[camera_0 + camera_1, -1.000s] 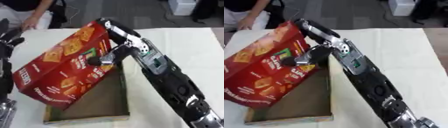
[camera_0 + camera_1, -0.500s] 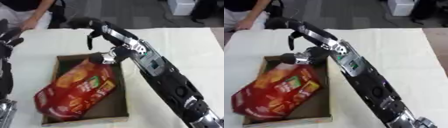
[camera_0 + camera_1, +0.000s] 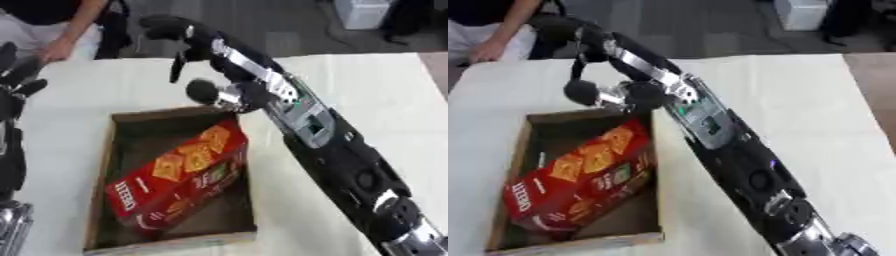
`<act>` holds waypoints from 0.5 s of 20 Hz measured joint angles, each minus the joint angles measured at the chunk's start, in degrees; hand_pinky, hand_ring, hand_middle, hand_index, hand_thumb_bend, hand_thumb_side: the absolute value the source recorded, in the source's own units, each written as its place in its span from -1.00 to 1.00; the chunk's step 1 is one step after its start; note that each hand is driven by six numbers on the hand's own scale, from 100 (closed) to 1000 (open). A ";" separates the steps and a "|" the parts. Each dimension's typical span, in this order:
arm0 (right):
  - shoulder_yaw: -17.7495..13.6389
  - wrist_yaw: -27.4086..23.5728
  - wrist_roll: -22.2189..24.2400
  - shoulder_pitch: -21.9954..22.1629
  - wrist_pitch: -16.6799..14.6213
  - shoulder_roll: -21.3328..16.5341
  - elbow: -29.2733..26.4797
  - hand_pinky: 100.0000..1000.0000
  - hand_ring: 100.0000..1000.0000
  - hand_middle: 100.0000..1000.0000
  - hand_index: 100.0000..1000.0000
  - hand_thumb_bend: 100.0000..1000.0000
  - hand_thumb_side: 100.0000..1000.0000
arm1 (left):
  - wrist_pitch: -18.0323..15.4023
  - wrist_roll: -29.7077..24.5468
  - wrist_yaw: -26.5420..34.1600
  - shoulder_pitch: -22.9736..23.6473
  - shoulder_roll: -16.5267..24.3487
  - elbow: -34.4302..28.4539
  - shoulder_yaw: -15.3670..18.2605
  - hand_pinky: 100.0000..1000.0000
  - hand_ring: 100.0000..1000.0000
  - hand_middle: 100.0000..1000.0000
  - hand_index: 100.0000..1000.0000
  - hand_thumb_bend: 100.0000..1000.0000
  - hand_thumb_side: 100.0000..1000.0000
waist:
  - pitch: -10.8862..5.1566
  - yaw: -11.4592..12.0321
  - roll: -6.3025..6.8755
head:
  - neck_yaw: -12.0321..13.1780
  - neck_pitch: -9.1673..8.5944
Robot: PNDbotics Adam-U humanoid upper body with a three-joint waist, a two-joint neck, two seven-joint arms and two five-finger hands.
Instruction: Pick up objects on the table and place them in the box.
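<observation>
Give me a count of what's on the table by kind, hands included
Red cracker boxes: 1, lying in the tray
Brown open trays: 1
Robot hands in view: 2, right and left
Total: 4

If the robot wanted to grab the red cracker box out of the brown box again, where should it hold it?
Probably by the long upper edge of the red cracker box, coming from above. It lies tilted inside the brown box, its right side propped toward the wall, so that edge sticks up. The right hand hangs open beyond the far wall and seems closest.
</observation>
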 measured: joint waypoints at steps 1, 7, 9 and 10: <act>-0.54 -0.67 -1.16 0.00 -1.16 -0.55 -0.53 -0.35 0.62 0.66 0.79 -1.00 0.60 | 0.00 0.01 0.00 0.12 0.00 0.00 0.09 0.54 0.72 0.84 0.83 -1.00 1.00 | 0.00 -0.12 0.01 | 0.02 0.00; -3.83 -2.45 -15.93 1.05 -1.61 -4.21 -6.03 -0.35 0.57 0.60 0.66 -1.00 0.47 | 0.06 0.13 -0.01 0.21 -0.02 0.01 0.26 0.54 0.72 0.84 0.83 -1.00 1.00 | -0.01 -1.24 0.27 | 0.62 0.14; -4.68 -1.71 -20.65 1.65 -0.32 -5.55 -8.64 -0.27 0.62 0.64 0.70 -1.00 0.51 | 0.07 0.15 -0.01 0.20 -0.02 0.01 0.26 0.54 0.72 0.85 0.83 -1.00 1.00 | -0.08 -1.81 0.41 | 1.01 0.14; -5.09 -1.21 -22.65 2.02 0.35 -6.21 -9.90 -0.25 0.63 0.65 0.71 -1.00 0.51 | 0.08 0.15 -0.01 0.19 -0.01 0.02 0.26 0.54 0.73 0.85 0.83 -1.00 1.00 | -0.19 -2.29 0.42 | 1.20 0.14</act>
